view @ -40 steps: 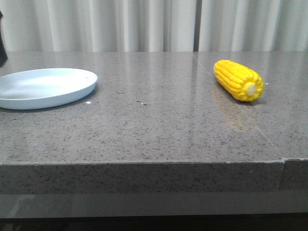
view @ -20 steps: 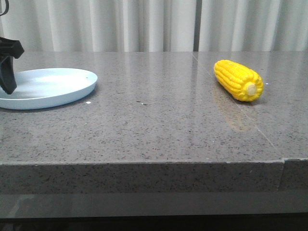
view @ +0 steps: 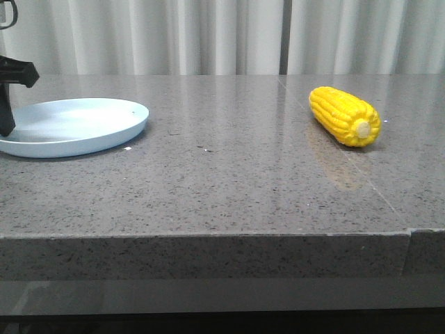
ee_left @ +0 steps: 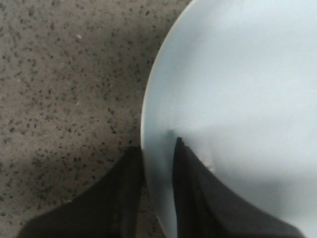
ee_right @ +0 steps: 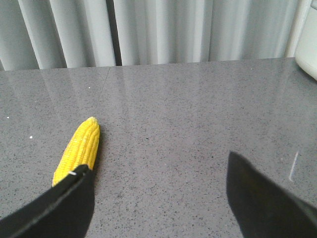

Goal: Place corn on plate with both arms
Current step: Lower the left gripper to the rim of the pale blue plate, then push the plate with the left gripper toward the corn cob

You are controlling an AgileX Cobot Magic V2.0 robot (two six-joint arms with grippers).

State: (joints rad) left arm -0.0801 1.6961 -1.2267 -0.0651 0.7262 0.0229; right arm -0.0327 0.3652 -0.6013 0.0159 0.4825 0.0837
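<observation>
The pale blue plate [view: 76, 125] lies at the table's far left. My left gripper [view: 5, 115] stands at the plate's left rim at the frame's edge. In the left wrist view the gripper [ee_left: 157, 145] straddles the rim of the plate [ee_left: 237, 84], one finger on the table side and one inside, closing on it. The yellow corn [view: 344, 115] lies at the right, its pale stub end toward the front. In the right wrist view my right gripper [ee_right: 158, 162] is open and empty above the table, with the corn [ee_right: 79, 148] just beyond one finger. It is not in the front view.
The grey speckled stone table [view: 222, 188] has its front edge low in the front view. Pale curtains [view: 208, 35] hang behind it. A white object [ee_right: 309, 49] shows at the edge of the right wrist view.
My left gripper came into view at the far left and began closing on the plate's rim. The plate has shifted slightly to the right. The corn has not moved.
</observation>
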